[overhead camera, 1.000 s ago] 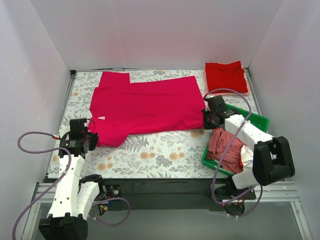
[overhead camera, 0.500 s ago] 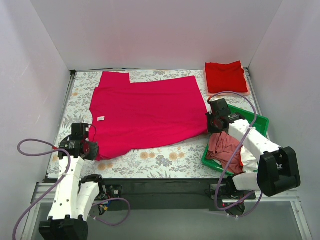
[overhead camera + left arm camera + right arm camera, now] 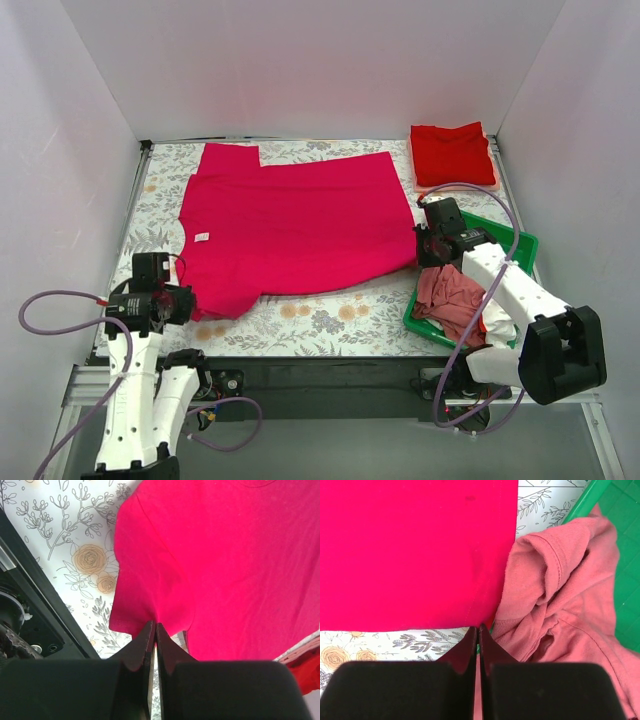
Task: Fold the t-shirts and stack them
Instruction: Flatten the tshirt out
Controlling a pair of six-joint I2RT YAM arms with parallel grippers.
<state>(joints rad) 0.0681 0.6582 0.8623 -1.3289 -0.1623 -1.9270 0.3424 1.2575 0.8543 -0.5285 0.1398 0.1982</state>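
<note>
A magenta-crimson t-shirt (image 3: 290, 225) lies spread flat over the flowered table, its collar toward the left. My left gripper (image 3: 182, 303) is shut on the shirt's near left sleeve (image 3: 145, 595), the cloth pinched at the fingertips. At the shirt's near right hem corner (image 3: 485, 605), my right gripper (image 3: 420, 246) is shut on the cloth, right beside the tray. A brighter red t-shirt (image 3: 452, 152) lies folded at the back right with a pale pink edge under it. A crumpled dusty-pink t-shirt (image 3: 450, 295) fills the green tray (image 3: 512, 246), and it also shows in the right wrist view (image 3: 560, 595).
The green tray's wall (image 3: 620, 525) stands just right of my right gripper. White cloth (image 3: 492, 316) lies in the tray under the right arm. The table's black near edge (image 3: 45, 625) runs close to my left gripper. Grey walls enclose the table on three sides.
Both grippers have drawn the magenta shirt toward the near edge. The left one moved nearer with the sleeve, and the right one shifted slightly nearer and to the right with the hem corner.
</note>
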